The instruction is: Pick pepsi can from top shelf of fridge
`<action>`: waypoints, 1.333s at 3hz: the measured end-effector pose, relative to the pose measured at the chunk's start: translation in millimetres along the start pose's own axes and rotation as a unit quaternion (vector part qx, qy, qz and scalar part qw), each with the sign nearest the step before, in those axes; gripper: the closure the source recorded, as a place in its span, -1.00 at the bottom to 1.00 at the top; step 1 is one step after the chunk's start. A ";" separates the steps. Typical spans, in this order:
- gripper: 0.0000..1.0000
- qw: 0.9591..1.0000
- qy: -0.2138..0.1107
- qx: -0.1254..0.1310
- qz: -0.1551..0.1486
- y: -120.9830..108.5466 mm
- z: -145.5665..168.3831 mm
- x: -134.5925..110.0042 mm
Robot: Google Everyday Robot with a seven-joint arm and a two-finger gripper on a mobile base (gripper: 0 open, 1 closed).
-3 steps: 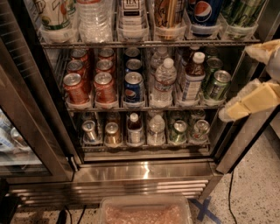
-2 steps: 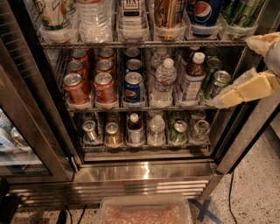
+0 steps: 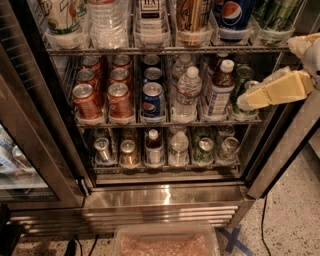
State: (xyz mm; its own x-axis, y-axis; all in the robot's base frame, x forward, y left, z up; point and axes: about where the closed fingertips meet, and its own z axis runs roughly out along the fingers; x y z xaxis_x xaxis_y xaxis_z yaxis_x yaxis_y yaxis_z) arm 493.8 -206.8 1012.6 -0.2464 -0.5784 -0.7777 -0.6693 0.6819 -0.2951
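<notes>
Open fridge [image 3: 165, 196]: the pepsi can [image 3: 236, 14], dark blue with a red-white-blue globe logo, stands in a clear tray right of centre on the top shelf [image 3: 165, 50]. The gripper [image 3: 247, 99] hovers lower, before the right end of the middle rack [image 3: 170, 123]; it is spread wide open.

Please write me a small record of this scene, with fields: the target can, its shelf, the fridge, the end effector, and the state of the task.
target: pepsi can, upright, second lane from the right
shelf: top shelf, a wire rack with a front rail
cooler: fridge, its glass door open to the left
tool: end effector, at the right side, one shelf lower than the target, in front of a green can
task state: target not yet touched
</notes>
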 end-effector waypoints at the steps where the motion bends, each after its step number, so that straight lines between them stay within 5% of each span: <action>1: -1.00 1.000 0.000 0.000 0.000 0.0 0.0 0.0; 3: -1.00 0.996 -0.052 0.064 0.040 10.1 17.0 -14.2; 4: -1.00 0.988 -0.068 0.116 0.076 12.1 24.9 -17.5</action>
State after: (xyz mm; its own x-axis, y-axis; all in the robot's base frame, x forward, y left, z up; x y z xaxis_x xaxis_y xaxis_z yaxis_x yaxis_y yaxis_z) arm 507.5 -177.3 1008.8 -0.2251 -0.4068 -0.8854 -0.4489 0.8498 -0.2763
